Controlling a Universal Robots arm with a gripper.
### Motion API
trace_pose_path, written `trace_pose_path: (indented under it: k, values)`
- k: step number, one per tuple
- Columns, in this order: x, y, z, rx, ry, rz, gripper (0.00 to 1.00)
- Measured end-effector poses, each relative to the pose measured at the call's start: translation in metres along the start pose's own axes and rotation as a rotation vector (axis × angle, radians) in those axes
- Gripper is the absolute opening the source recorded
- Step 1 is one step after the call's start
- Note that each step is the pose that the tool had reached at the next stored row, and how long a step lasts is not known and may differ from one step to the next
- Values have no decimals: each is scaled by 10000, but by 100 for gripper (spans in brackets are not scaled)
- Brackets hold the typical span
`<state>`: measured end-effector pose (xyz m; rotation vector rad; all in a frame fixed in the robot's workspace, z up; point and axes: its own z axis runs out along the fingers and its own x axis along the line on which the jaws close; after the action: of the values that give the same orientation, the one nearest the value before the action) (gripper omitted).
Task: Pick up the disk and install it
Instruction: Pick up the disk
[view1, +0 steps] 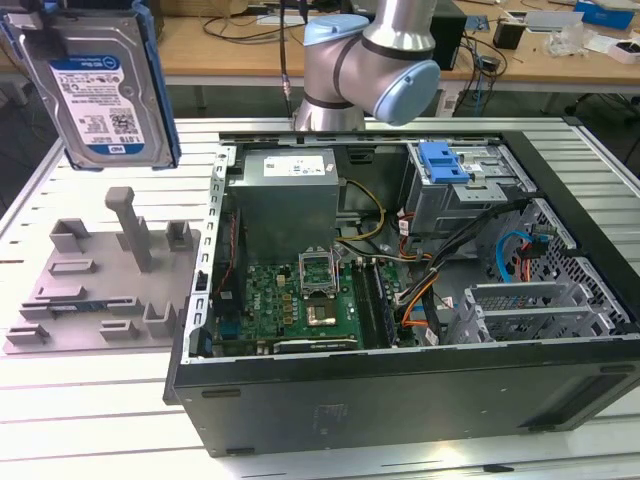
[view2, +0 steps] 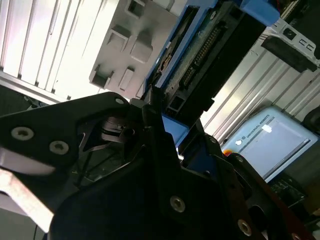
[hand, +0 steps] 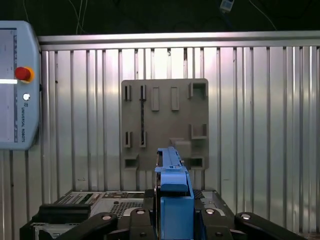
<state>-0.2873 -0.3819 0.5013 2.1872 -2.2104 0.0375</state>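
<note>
Second wrist view, contents as I hold them; item one: my gripper (view2: 167, 125), black housing with bright screw heads, jaws pressed against the blue carrier of the disk (view2: 210, 45); the disk seen edge-on, dark underside and a row of connector pins facing the camera, blue frame along its edge; item two: grey fixture plate (view2: 132, 42) with raised blocks and slots, lying on the ribbed metal table (view2: 35, 40) beyond the disk; item three: pendant (view2: 272, 140) with a pale blue screen, seen against the same ribbed surface, apart from the plate.
</note>
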Motion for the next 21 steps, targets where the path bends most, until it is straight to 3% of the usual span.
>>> trace_pose_path:
  k: [2, 6, 11, 13, 21]
  values:
    - [25, -55, 1, 0, 0, -2, 36]
    - [114, -267, 3, 0, 0, 0, 36]
    - [172, -408, 5, 0, -1, -1, 36]
    - [218, -522, 6, 0, -2, -2, 36]
    - [336, -806, 9, 0, -8, -1, 36]
